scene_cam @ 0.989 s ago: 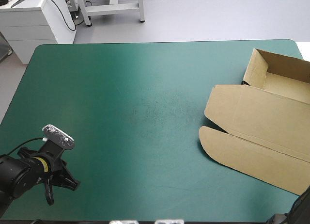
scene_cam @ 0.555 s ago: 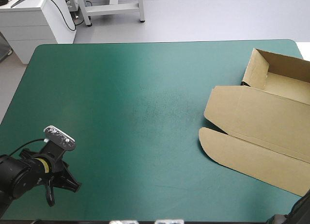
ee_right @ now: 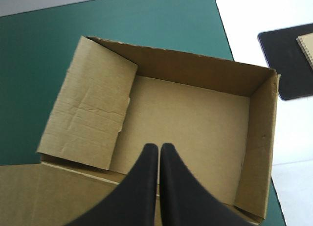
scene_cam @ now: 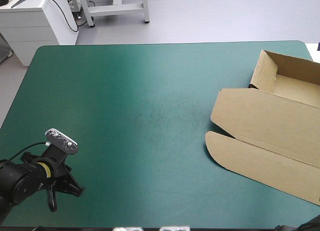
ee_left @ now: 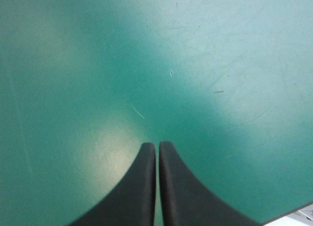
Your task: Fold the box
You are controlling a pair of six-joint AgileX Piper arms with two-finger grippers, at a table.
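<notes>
The brown box (scene_cam: 260,136) lies at the table's right side as an open tray (scene_cam: 295,76) with its lid flat toward the middle. My right gripper (ee_right: 159,146) hangs shut above the tray floor (ee_right: 195,123) with nothing between its fingers. One side flap (ee_right: 93,103) leans inward over the floor. My left gripper (scene_cam: 62,196) sits at the near left corner, far from the box. In the left wrist view my left gripper (ee_left: 157,145) is shut over bare teal-green cover.
The table's right edge runs close beside the tray, and a dark mat (ee_right: 286,59) lies on a white surface beyond it. The table's front edge (ee_left: 293,211) is close under my left gripper. Bare cover spans the middle (scene_cam: 150,106).
The dark part of my right arm at the near right corner has drawn back almost out of the high view. My left gripper has barely shifted. The box has not moved.
</notes>
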